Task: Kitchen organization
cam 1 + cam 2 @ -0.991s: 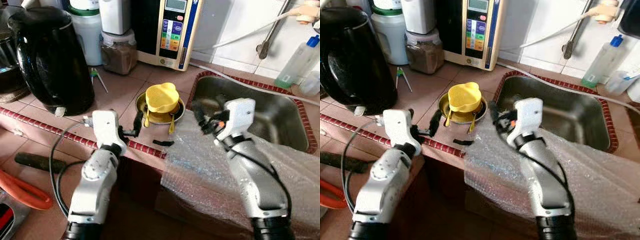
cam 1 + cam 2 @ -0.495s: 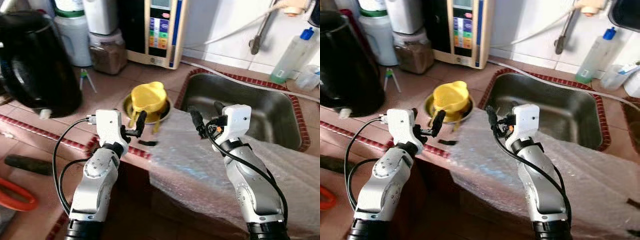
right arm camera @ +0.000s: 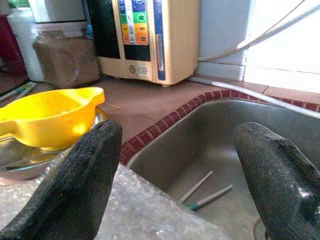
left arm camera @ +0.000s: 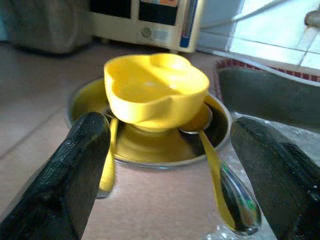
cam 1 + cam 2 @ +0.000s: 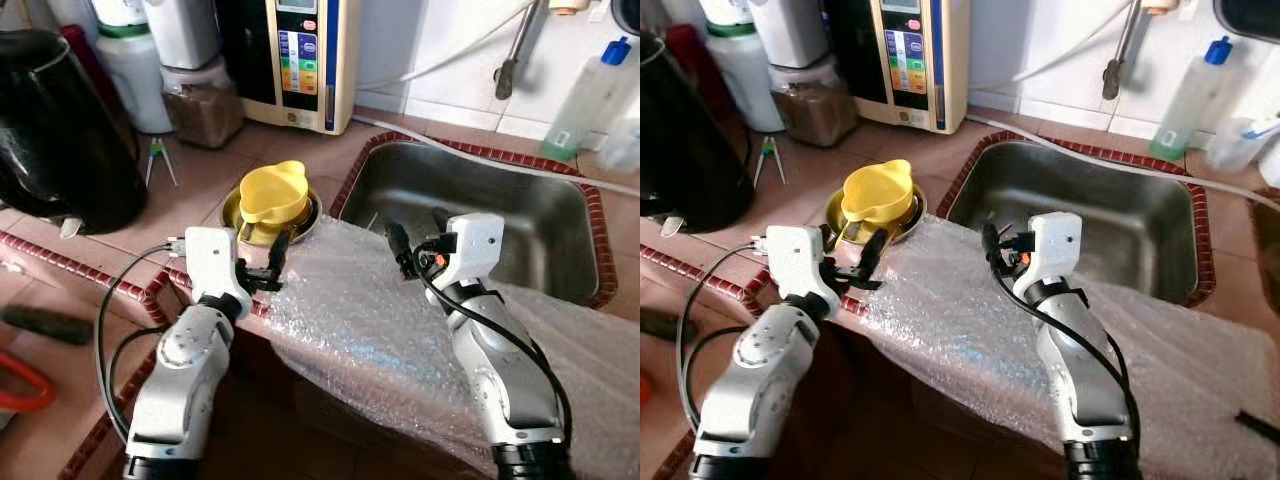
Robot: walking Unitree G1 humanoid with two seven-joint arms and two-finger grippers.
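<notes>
Tiled counter (image 5: 190,190): lobed yellow bowl (image 5: 272,194) upright in steel dish (image 5: 305,210).

A yellow bowl (image 5: 272,194) sits in a steel dish (image 5: 232,209) on reddish-brown tiled counter (image 5: 200,165).

No legible text anywhere

A glossy yellow plastic bowl (image 4: 156,91) sits in a shiny round metal dish (image 4: 80,102). The countertop of smooth terracotta tiles (image 5: 195,195) has a matt sheen, edged with small dark red tiles (image 5: 60,262). The sink basin is brushed stainless steel (image 5: 1120,215), dully reflective. A clear plastic sheet of bubble wrap (image 5: 370,320) looks crinkled and bumpy. The tall black kettle (image 5: 55,135) is glossy plastic. The cream plastic appliance (image 5: 300,55) looks smooth.
</notes>
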